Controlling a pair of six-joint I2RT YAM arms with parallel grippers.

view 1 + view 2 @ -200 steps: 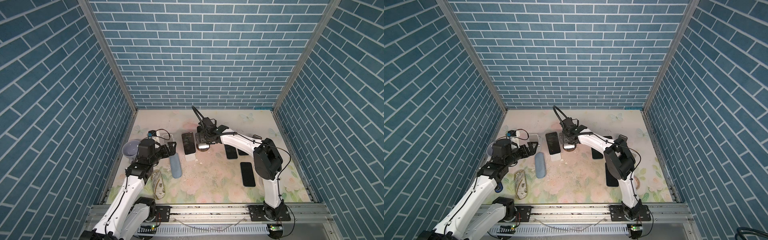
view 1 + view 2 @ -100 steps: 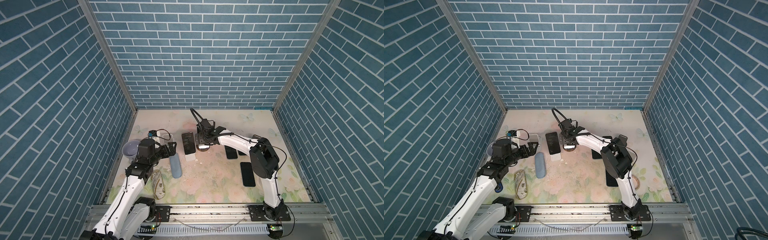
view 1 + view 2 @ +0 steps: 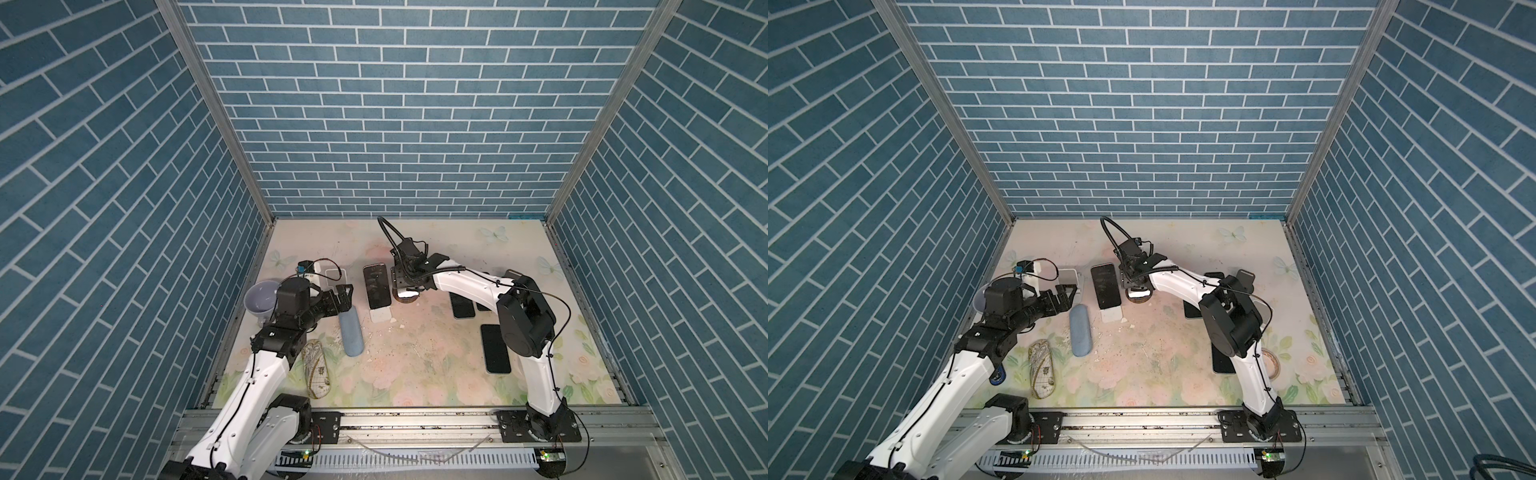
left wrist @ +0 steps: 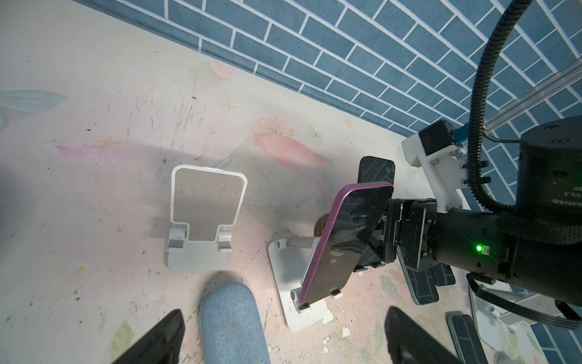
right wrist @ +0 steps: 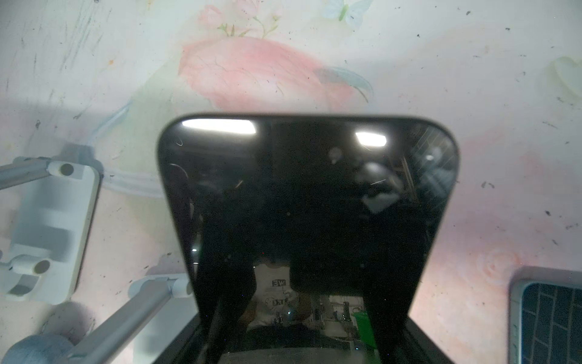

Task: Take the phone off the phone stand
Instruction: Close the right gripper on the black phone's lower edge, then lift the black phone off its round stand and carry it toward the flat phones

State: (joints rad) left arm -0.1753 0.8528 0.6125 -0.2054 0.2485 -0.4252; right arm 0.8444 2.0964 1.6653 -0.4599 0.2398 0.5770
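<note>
The left pincer (image 3: pixel 347 296) hangs with its jaws spread wide, just left of the propped phones and clear of them. There are three stands: the empty stand (image 4: pixel 206 214), right of it one carrying a propped phone, and right of that a round-based one carrying a second propped phone. Each propped phone's long axis runs front to back on the counter (image 3: pixel 415 357), its top edge tilted toward the rear wall and its screen facing up and forward. The right pincer (image 3: pixel 397 286) grips the right-hand propped phone. At least three flat phones (image 3: pixel 494 348) lie further right.
</note>
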